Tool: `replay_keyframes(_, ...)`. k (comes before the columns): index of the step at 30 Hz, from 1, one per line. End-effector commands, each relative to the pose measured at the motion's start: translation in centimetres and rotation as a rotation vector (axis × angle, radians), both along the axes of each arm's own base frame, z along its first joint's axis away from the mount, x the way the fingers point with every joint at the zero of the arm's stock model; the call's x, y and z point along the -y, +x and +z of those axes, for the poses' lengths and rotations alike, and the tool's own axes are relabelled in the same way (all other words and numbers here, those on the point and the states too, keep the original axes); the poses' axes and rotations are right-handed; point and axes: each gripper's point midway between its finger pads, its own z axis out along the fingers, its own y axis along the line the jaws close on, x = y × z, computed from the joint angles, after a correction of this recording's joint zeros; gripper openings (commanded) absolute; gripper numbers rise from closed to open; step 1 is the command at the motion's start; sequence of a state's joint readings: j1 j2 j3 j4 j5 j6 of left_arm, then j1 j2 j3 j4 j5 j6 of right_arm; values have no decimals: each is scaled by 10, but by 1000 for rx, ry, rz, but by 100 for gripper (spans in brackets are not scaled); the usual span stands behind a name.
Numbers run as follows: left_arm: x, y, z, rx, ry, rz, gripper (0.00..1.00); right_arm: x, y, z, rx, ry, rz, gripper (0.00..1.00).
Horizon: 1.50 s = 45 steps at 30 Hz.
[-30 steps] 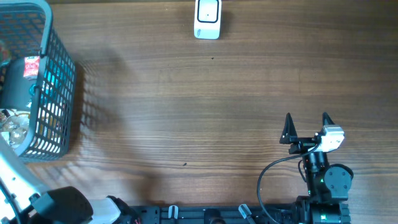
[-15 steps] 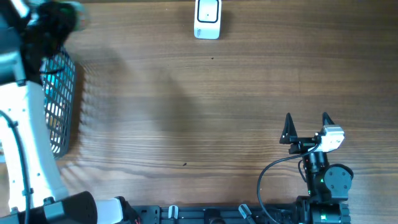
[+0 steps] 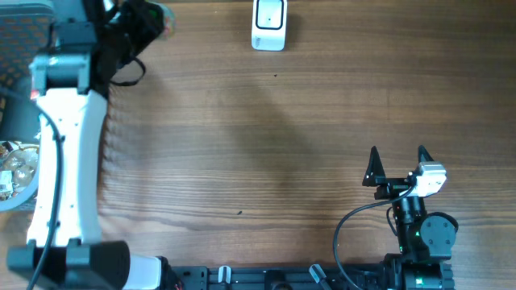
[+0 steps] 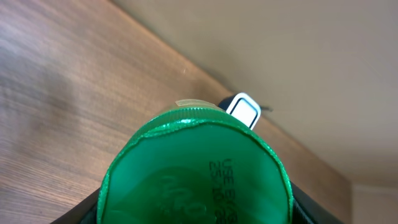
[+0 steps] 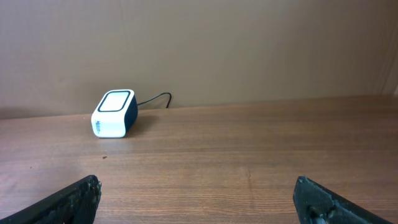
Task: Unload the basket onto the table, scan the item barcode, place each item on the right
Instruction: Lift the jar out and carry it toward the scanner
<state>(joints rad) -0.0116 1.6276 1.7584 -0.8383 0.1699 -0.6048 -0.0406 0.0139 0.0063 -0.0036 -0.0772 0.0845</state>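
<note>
The item (image 4: 193,174) fills the lower half of the left wrist view: a round container with a green foil lid and printed date text. My left gripper (image 4: 196,211) is shut on it, with its black jaws at either side of the lid. From overhead, the left gripper (image 3: 149,20) hovers at the table's far left edge, and a bit of the item (image 3: 167,19) shows past it. The white scanner (image 3: 268,22) stands at the far middle edge, also in sight as the scanner (image 4: 244,109) and the scanner (image 5: 114,113). My right gripper (image 3: 397,161) rests open and holds nothing, near the front right.
A grey wire basket (image 3: 18,60) stands at the left edge, partly hidden by my white left arm (image 3: 64,145). A shiny packet (image 3: 12,165) lies inside it. The scanner's cable (image 5: 155,98) runs toward the back wall.
My left arm has lifted out of the basket and swung right along the far edge, carrying the green-lidded item. The right arm has stayed still.
</note>
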Motion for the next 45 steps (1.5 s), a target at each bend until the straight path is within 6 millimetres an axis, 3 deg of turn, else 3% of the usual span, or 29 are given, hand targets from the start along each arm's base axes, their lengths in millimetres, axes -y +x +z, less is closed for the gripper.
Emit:
replay_keyframes(1, 19, 11, -31, -70, 5, -33, 54, 2, 0, 1, 6, -6, -13, 100)
replay_keyframes(11, 63, 22, -115, -267, 26, -122, 54, 2, 0, 1, 6, -6, -13, 100)
replay_keyframes(18, 85, 11, -181, -444, 74, -162, 60, 2, 0, 1, 6, -6, -13, 100)
replay_keyframes(21, 88, 9, -198, -460, 150, -149, 61, 2, 0, 1, 6, -6, -13, 100)
replay_keyframes(29, 97, 12, -218, -459, 226, -146, 61, 2, 0, 1, 6, -6, -13, 100)
replay_keyframes(38, 105, 6, -260, -546, 255, -169, 62, 2, 0, 1, 6, -6, -13, 100)
replay_keyframes(45, 104, 3, -265, -564, 259, -171, 80, 2, 0, 1, 6, -6, -13, 100)
